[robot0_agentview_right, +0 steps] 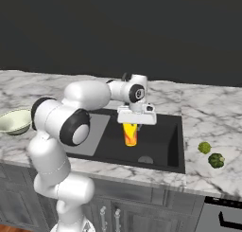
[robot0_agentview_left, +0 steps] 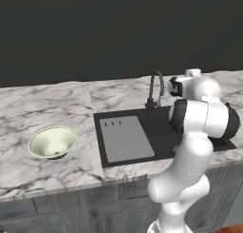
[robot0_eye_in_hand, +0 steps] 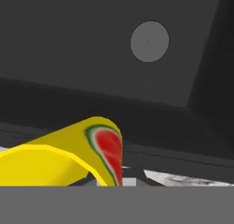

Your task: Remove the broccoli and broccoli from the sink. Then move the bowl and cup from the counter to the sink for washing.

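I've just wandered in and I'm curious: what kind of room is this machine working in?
It looks like a kitchen, a computer-rendered one. A white marble counter over grey cabinet fronts holds a black sink with a gooseneck tap, and two broccoli florets lie beside it.

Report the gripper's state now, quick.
Gripper: shut on the cup, held over the sink.

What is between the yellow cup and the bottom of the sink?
Nothing. In the right base view the cup, held by the gripper, hangs over the sink; only bare black floor and the round drain lie below it.
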